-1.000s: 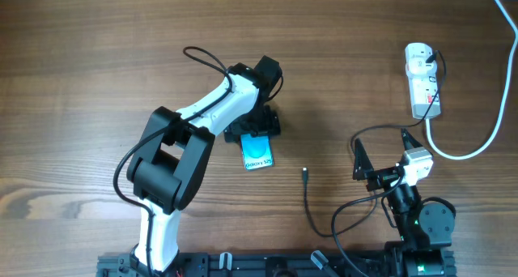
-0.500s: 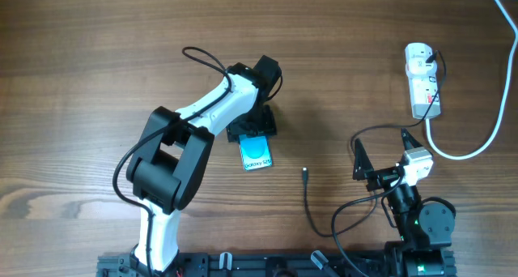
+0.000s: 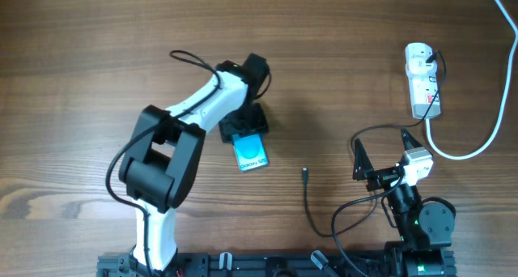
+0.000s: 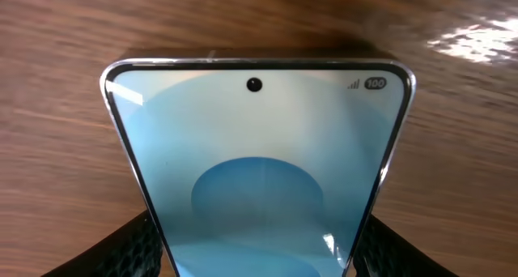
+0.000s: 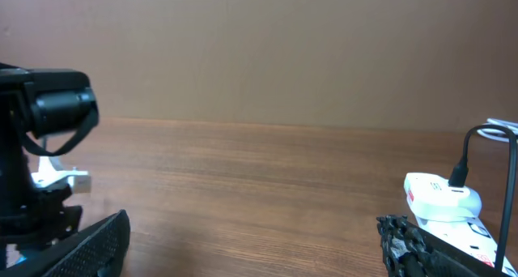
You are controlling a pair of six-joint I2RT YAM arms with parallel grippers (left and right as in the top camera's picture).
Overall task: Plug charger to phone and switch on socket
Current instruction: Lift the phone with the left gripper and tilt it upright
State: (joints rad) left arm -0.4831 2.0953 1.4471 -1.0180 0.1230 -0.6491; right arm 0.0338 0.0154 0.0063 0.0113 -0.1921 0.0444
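The phone point(image 3: 251, 153), teal screen up, lies left of the table's middle, and its far end fills the left wrist view point(image 4: 259, 147). My left gripper point(image 3: 243, 134) is shut on its two long edges, a black finger point(image 4: 113, 249) pressing on each side. The charger's connector tip point(image 3: 305, 172) lies loose on the wood to the right of the phone. Its thin black cable runs down towards the front, and its black plug point(image 3: 435, 60) sits in the socket point(image 3: 422, 83), also seen low right in the right wrist view point(image 5: 443, 198). My right gripper point(image 3: 382, 150) stands open and holds nothing.
The socket's thick white cord point(image 3: 486, 139) loops along the right edge of the table. My right arm's base point(image 3: 421, 220) is at the front right, with black cables around it. My left arm point(image 5: 48, 107) shows at the left of the right wrist view.
My left gripper has closed on the phone and shifted left, and the phone has moved a little to the left with it. The right arm has not moved.
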